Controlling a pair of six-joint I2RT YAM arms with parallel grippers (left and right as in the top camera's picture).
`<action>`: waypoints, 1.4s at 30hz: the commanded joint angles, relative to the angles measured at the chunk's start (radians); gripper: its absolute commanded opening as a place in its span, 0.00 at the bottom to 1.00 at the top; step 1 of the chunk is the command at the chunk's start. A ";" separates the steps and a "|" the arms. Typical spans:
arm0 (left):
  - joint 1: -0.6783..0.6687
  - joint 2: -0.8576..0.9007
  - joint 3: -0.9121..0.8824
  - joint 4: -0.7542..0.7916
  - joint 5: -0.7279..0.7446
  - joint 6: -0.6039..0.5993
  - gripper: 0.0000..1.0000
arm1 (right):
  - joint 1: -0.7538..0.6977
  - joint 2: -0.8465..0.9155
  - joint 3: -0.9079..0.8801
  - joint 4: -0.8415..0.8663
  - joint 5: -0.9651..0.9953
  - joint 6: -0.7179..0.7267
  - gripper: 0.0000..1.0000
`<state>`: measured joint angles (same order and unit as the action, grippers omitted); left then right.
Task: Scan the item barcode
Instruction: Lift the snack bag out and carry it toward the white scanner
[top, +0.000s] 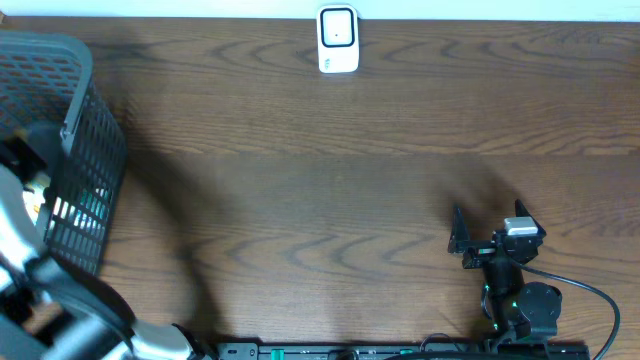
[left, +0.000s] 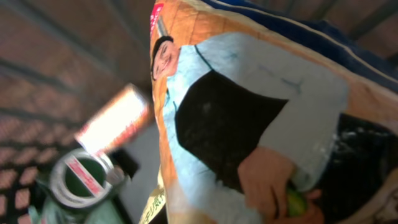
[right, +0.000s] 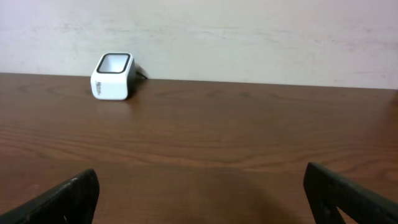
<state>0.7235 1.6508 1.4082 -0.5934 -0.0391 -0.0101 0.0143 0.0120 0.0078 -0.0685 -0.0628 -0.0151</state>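
Observation:
A snack bag (left: 249, 112) printed with a photo of a man fills the left wrist view, inside the grey mesh basket (top: 85, 150) at the table's left edge. It runs down to where my left jaws sit. The bag hides the fingers themselves, and my left gripper is shut on it. No barcode shows on the visible face. My left arm (top: 20, 235) reaches down into the basket. The white scanner (top: 338, 40) stands at the far middle of the table and also shows as the scanner (right: 112, 76) in the right wrist view. My right gripper (top: 488, 222) rests open near the front right, with nothing between its fingers (right: 81, 193).
Beside the bag in the basket lie an orange and white tube (left: 115, 121) and a green can with a ring lid (left: 81, 177). A black cable (top: 590, 295) loops from the right arm's base. A pale wall (right: 249, 31) stands behind the table.

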 joint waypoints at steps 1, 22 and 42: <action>-0.001 -0.164 0.014 0.043 0.097 -0.105 0.08 | -0.002 -0.006 -0.002 -0.003 0.004 -0.001 0.99; -0.176 -0.613 0.014 0.452 0.451 -0.729 0.08 | -0.002 -0.006 -0.002 -0.003 0.004 -0.001 0.99; -0.999 -0.217 0.013 0.190 0.464 -0.607 0.08 | -0.002 -0.005 -0.002 -0.003 0.004 -0.001 0.99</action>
<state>-0.2298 1.3773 1.4090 -0.4034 0.4385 -0.6422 0.0143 0.0120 0.0078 -0.0685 -0.0628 -0.0151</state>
